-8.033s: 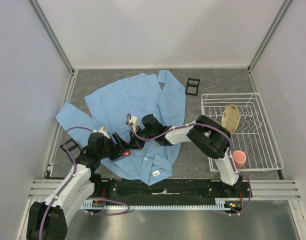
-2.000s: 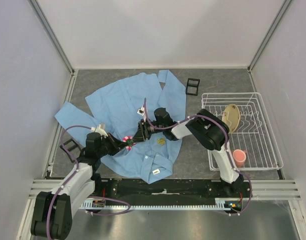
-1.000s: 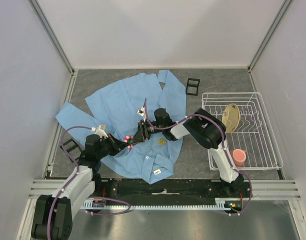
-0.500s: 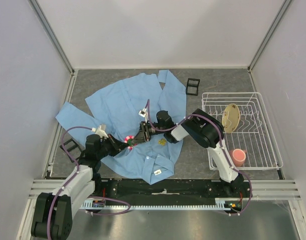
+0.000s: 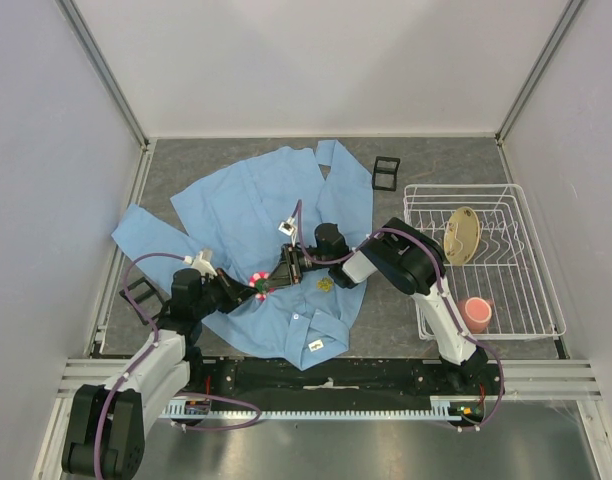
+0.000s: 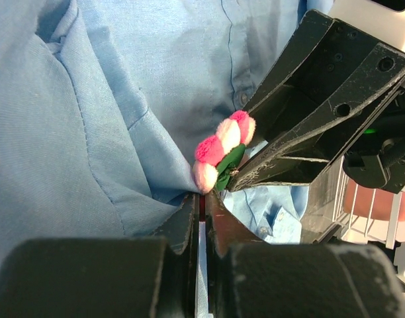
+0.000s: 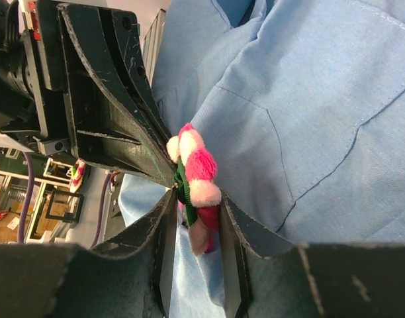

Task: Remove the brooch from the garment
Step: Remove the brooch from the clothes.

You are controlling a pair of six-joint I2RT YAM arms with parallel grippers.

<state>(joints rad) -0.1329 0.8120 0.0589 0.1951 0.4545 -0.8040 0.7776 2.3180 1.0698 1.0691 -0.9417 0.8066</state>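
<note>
One brooch (image 7: 197, 165), pinched by the right gripper (image 7: 197, 199); left gripper (image 6: 202, 201) clamped narrow on the one garment (image 6: 90, 112).

The garment (image 5: 248, 200), a light blue long-sleeved button-up shirt, is spread rumpled on the table, with its collar toward 6 o'clock and its sleeves thrown out toward 9 and 1 o'clock. The brooch (image 5: 257, 284), a small flower of pink and pale fluffy petals on green backing, is found in the shirt's 6 o'clock part. It is stood on edge against a raised fold and nipped between the fingers of the right gripper (image 7: 197, 192).
</note>
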